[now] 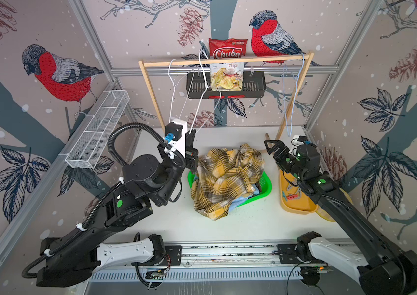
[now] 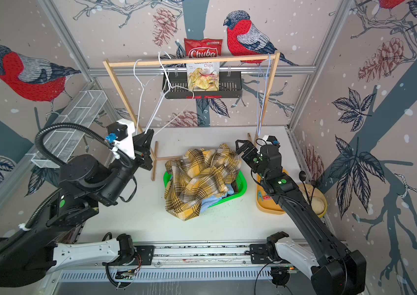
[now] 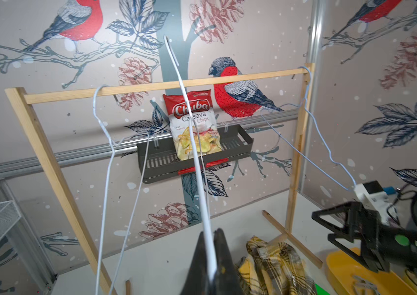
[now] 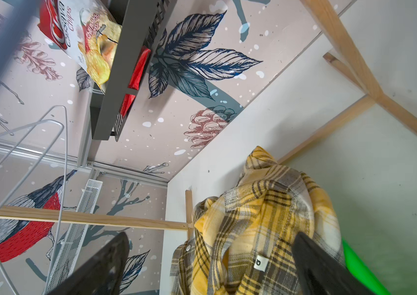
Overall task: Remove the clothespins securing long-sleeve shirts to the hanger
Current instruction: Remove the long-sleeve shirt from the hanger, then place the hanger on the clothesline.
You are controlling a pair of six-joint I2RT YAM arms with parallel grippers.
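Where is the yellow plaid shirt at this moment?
In both top views the yellow plaid shirt lies crumpled over the green basket at mid-table, in front of the wooden rack, with the yellow tray on its right.

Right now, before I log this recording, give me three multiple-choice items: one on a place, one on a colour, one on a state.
1. The plaid shirt lies
A. over the rail
B. in the yellow tray
C. in the green basket

2. The hanger nearest the right arm is
A. light blue
B. white
C. red

3. The left tool is
A. open and empty
B. shut on a white hanger
C. shut on a clothespin

Key:
1 C: both top views show the shirt heaped in the basket.
2 A: its wire shows pale blue against the wall.
3 B: the left wrist view shows the white wire pinched between the closed jaws.
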